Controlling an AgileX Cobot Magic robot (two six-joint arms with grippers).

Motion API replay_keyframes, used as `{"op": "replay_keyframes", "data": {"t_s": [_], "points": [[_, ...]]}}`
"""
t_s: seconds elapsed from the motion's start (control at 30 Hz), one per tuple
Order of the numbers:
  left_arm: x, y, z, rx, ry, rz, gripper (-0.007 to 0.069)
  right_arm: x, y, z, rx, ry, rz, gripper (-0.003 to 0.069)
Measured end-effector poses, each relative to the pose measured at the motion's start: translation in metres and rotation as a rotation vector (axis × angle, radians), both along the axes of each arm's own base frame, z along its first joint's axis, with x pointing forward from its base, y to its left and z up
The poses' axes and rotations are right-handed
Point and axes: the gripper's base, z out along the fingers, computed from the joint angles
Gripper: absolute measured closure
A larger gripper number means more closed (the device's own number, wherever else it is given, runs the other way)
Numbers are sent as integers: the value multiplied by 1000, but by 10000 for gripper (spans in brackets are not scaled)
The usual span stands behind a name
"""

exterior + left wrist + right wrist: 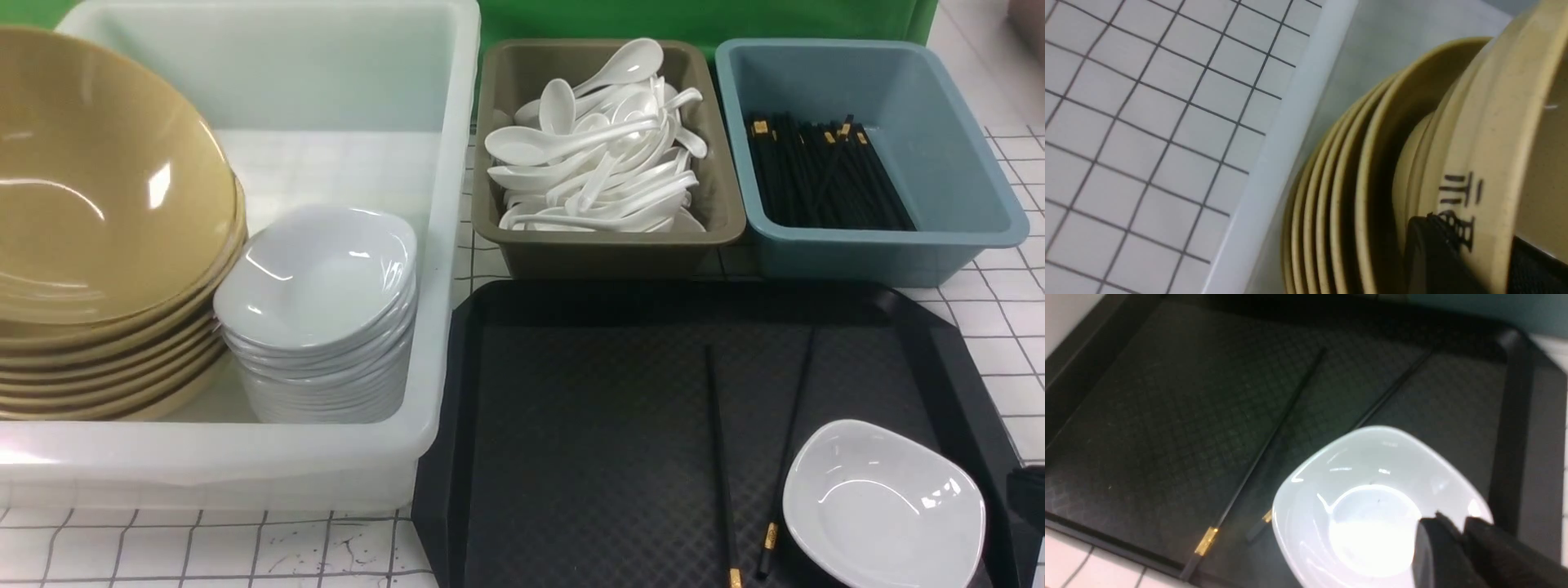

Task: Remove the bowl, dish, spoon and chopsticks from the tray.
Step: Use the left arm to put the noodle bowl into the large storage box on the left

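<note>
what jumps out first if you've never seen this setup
The tilted mustard bowl, topping the stack in the white tub on the left, its rim between the left fingers. Then the white dish in the near right corner of the black tray, next to two chopsticks.

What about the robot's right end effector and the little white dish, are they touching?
Not touching. The right wrist view shows the right end effector above the dish, its fingers slightly open and not yet on the rim.
</note>
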Motion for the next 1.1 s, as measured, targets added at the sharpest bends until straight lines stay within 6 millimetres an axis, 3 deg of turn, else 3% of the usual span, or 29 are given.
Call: {"op": "replay_keyframes", "data": {"t_s": [0.13, 0.23, 0.27, 0.33, 0.4, 0.47, 0.5, 0.53, 0.57, 0.63, 0.67, 0.73, 0.8, 0.87, 0.93, 1.1], "points": [[9, -6, -7, 102, 16, -52, 446, 10, 3, 5, 24, 86, -17, 407], [13, -13, -7, 154, 16, -75, 254, 27, 6, 14, 8, 172, -4, 281], [14, -14, -7, 154, 16, -75, 228, 28, 6, 14, 7, 177, -4, 273], [14, -18, -5, 157, 10, -61, 102, 50, 9, 20, -30, 227, 8, 193], [13, -23, -2, 148, -1, -50, 43, 65, 10, 23, -67, 247, 28, 161], [6, -38, 12, 134, -51, -34, -4, 98, 14, 19, -154, 297, 91, 132], [6, -41, 13, 132, -57, -39, -5, 101, 14, 19, -162, 303, 97, 131], [-2, -60, 28, 123, -120, -60, 3, 125, 16, 6, -228, 365, 145, 124], [-3, -61, 29, 123, -126, -56, 3, 128, 17, 5, -233, 372, 148, 124], [-19, -94, 49, 120, -198, -153, 41, 154, 19, -20, -291, 495, 190, 121], [-21, -99, 50, 118, -203, -172, 49, 156, 19, -21, -295, 506, 193, 121], [-44, -126, 64, 142, -234, -289, 99, 174, 20, -48, -332, 626, 219, 121], [-52, -131, 68, 154, -240, -314, 121, 176, 20, -53, -336, 642, 221, 121], [-79, -136, 80, 210, -276, -335, 173, 183, 21, -73, -343, 706, 230, 123], [-94, -131, 87, 249, -299, -298, 202, 185, 21, -78, -343, 728, 233, 135], [-108, -119, 92, 316, -299, -201, 221, 185, 22, -79, -342, 738, 235, 213]]}}
